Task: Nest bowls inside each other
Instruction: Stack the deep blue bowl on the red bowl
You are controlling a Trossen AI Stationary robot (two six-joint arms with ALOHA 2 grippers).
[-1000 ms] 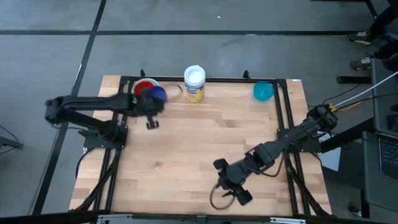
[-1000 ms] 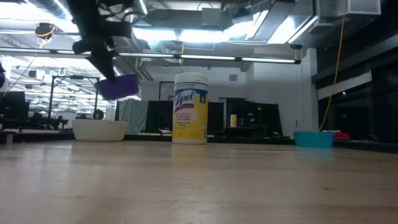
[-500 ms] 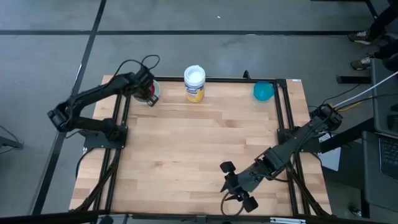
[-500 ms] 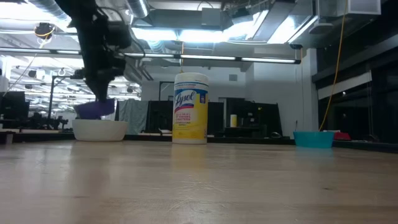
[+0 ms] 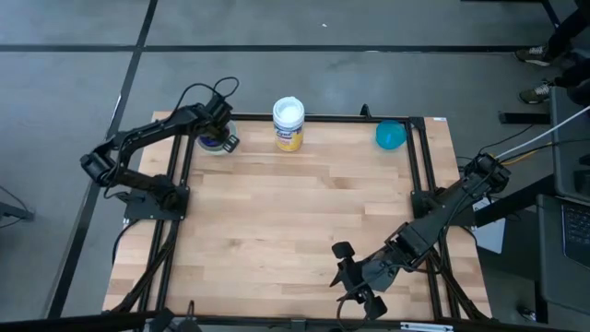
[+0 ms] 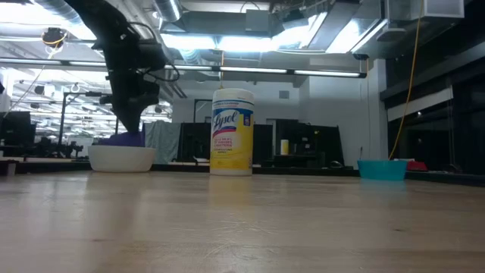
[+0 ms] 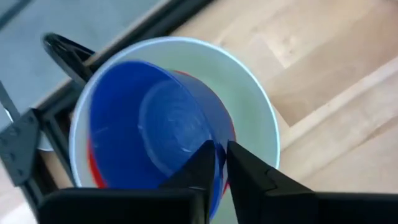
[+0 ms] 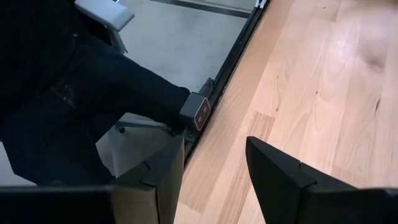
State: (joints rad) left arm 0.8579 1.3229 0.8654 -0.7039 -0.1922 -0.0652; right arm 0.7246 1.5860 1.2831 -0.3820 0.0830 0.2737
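In the table's far left corner stands a white bowl point(image 7: 255, 118) with a red bowl point(image 7: 93, 168) inside it. A dark blue bowl point(image 7: 149, 118) lies in the red one. My left gripper point(image 7: 222, 171) comes down over this stack point(image 5: 212, 140), shut on the blue bowl's rim. In the low view the blue bowl point(image 6: 123, 139) peeks above the white bowl point(image 6: 121, 158). A teal bowl point(image 5: 390, 135) rests on its base at the far right. My right gripper point(image 5: 355, 286) hangs open at the table's near edge, holding nothing. My left gripper pinches the blue bowl's rim point(image 7: 219, 155) with one finger inside the bowl and one outside. The fingers come from above, slanting down. The bowl sits a little tilted inside the red bowl, mouth up.
A white-lidded jar with a yellow label point(image 5: 289, 123) stands upright at the far edge between the stack and the teal bowl. A black frame rail point(image 8: 230, 56) runs along the table's edge. The middle of the wooden table point(image 5: 295, 212) is bare.
My left gripper has swung toward the far left corner and come down, rolling its wrist. The blue bowl it carries has gone from hanging above the table into the red bowl in the white one. My right gripper has drifted a little toward the near edge.
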